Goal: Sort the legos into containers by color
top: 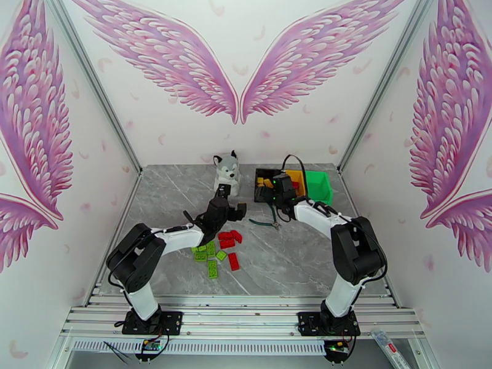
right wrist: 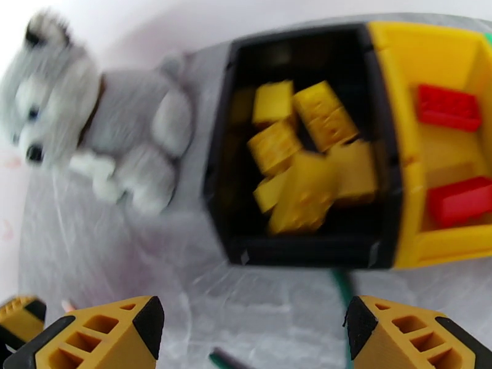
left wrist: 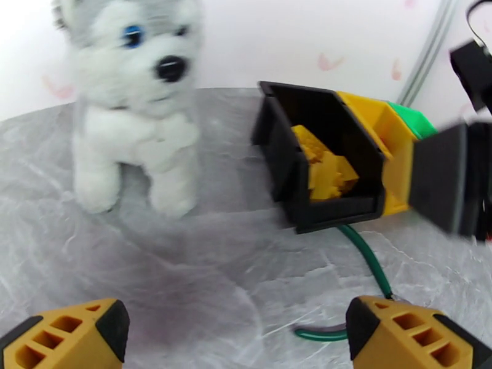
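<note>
Yellow legos (right wrist: 307,179) are lying in the black bin (right wrist: 307,250); we are holding our left fingers (left wrist: 67,333) and right fingers (right wrist: 104,330) open, empty.

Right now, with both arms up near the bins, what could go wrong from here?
1. The pliers lie just before the black bin; open jaws coming down there could snag them.
2. Green bricks lie by the left arm, yet the green bin sits past the right arm: crossing risks a collision.
3. Red bricks sit in the yellow bin, so colours may get mixed.
</note>
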